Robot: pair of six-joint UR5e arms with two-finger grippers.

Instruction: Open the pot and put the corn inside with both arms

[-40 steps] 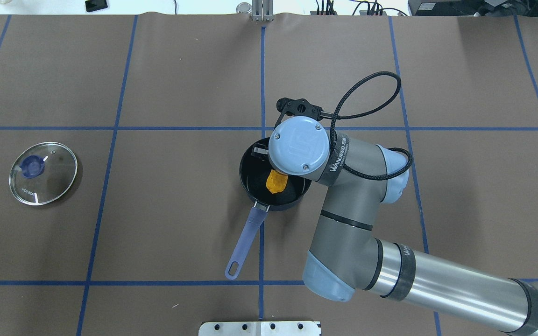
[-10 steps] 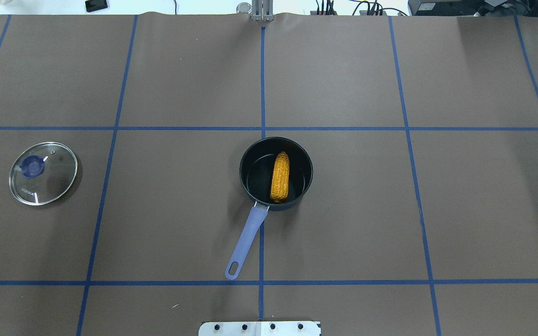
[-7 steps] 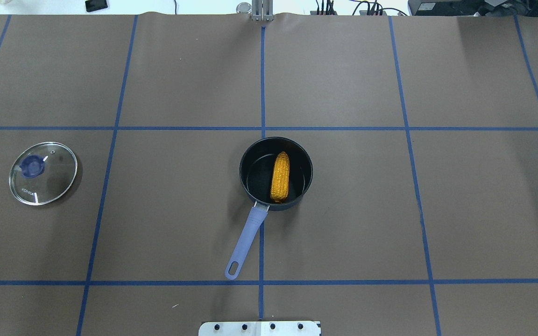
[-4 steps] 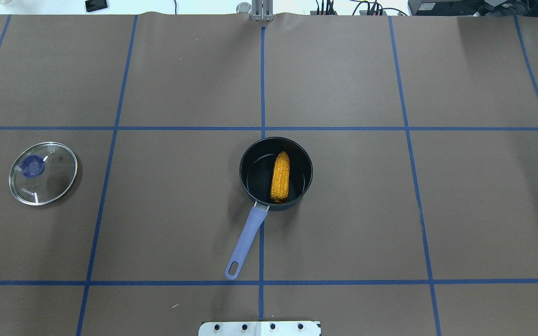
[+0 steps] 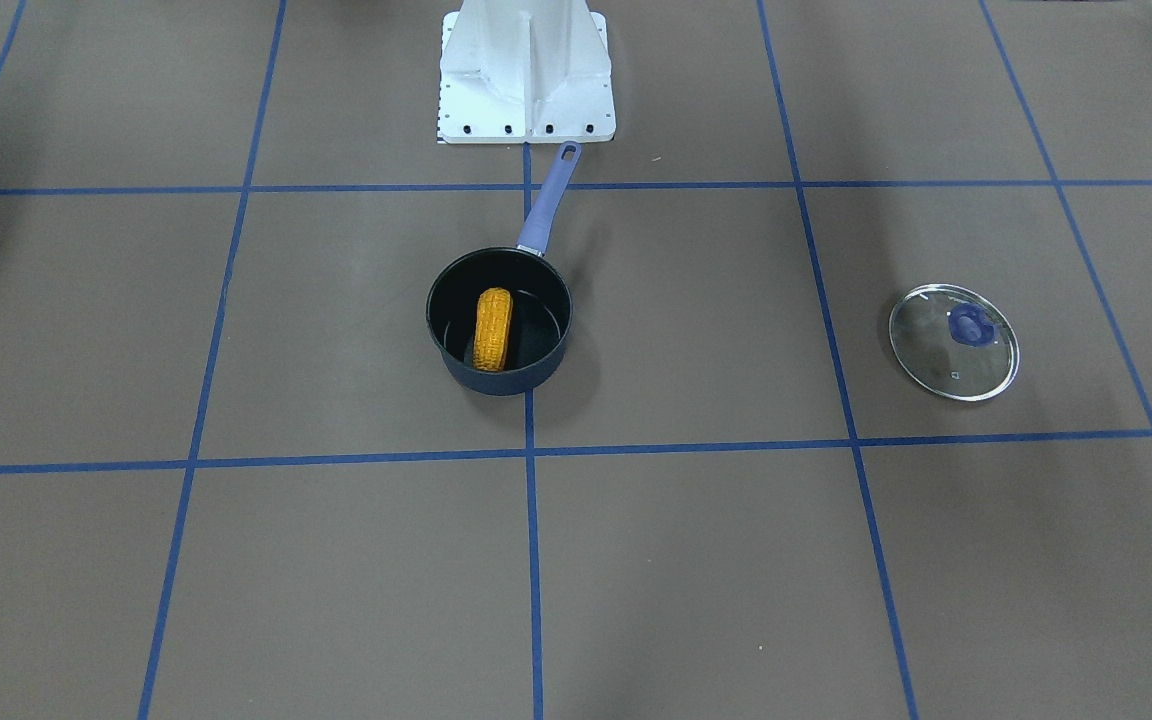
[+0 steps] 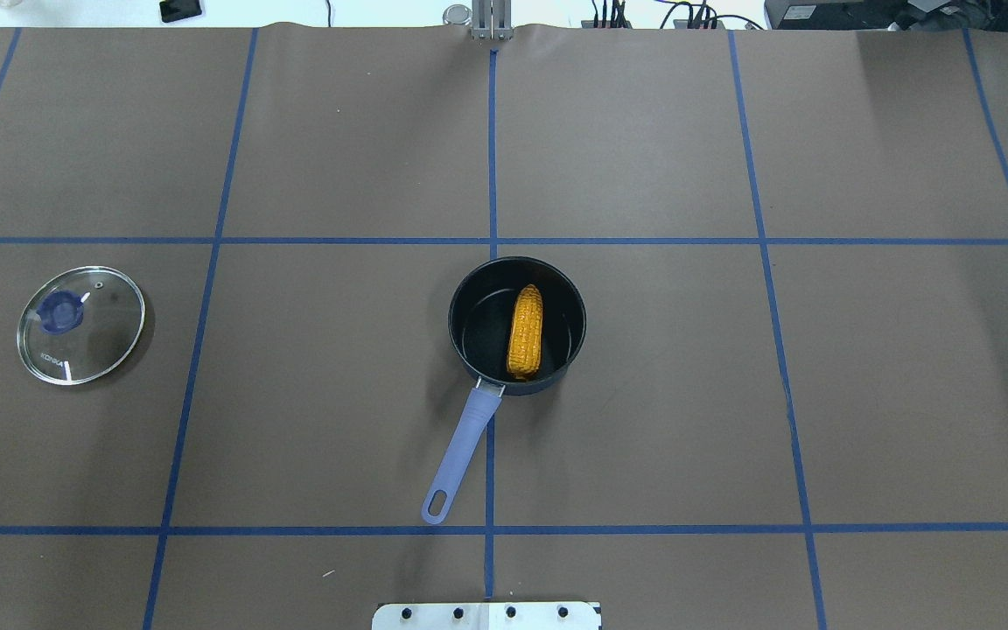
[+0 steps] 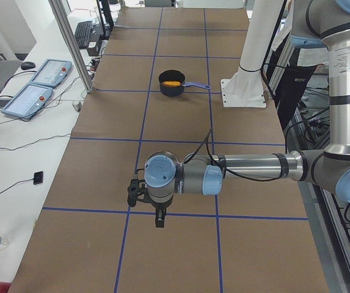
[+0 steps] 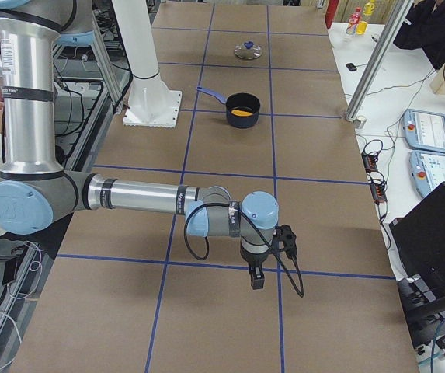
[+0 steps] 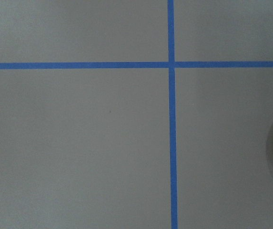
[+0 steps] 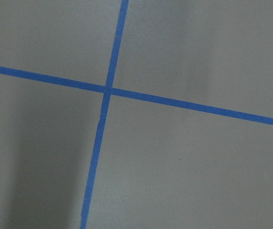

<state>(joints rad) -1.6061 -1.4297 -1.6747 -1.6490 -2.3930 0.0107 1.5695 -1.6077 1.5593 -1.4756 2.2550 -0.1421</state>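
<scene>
**Corn in pot, lid off, both arms clear**

- Overhead view: corn [image 6: 526, 331] lies flat on the pot [image 6: 478, 331] floor. Its long axis runs 12–6, with the tapered end at 12 and the blunt end at 6, against the wall by the handle root. It sits in the 3 o'clock half of the pot.
- Pot is upright on the tabletop [image 6: 338, 411], right at the centre tape line. Handle [image 6: 460, 455] points to about 7 o'clock. The only thing in the pot is the corn.
- Lid [image 6: 81, 325] lies flat on the tabletop at 9 o'clock from the pot, well apart, with its blue knob off-centre toward 10.
- Count: 1 pot, 1 corn, 1 lid, 2 arms.
- Left arm [image 7: 248, 168] is out over the robot's left end of the tabletop. Left gripper [image 7: 160, 218] points down near a tape line, well apart from the pot.
- Right arm [image 8: 137, 194] mirrors it at the other end. Right gripper [image 8: 257, 277] points down near a tape line.
- Jaws: both show only in the side views, so I cannot tell whether they are released or clenched. Nothing visible in either.
</scene>
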